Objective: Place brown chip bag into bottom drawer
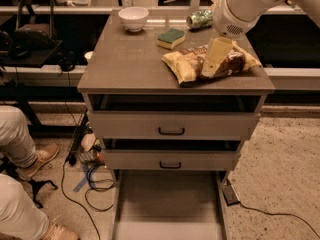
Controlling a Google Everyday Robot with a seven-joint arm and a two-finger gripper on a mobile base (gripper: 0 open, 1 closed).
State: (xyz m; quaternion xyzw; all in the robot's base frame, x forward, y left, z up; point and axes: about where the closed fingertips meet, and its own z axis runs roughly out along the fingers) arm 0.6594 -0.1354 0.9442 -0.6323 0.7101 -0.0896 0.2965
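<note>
The brown chip bag (pixel 186 64) lies on the right part of the cabinet top (pixel 125 64), dark brown with tan-yellow ends. My gripper (pixel 212 64) hangs from the white arm at the upper right and sits right over the middle of the bag, hiding part of it. The bottom drawer (pixel 167 204) is pulled out below the two upper drawers, and its flat grey floor shows nothing in it.
A green-yellow sponge (pixel 171 37), a white bowl (pixel 133 18) and a green can (pixel 199 19) sit at the back of the cabinet top. A seated person's legs (pixel 20 149) are at the left. Cables (pixel 85 179) lie on the floor beside the cabinet.
</note>
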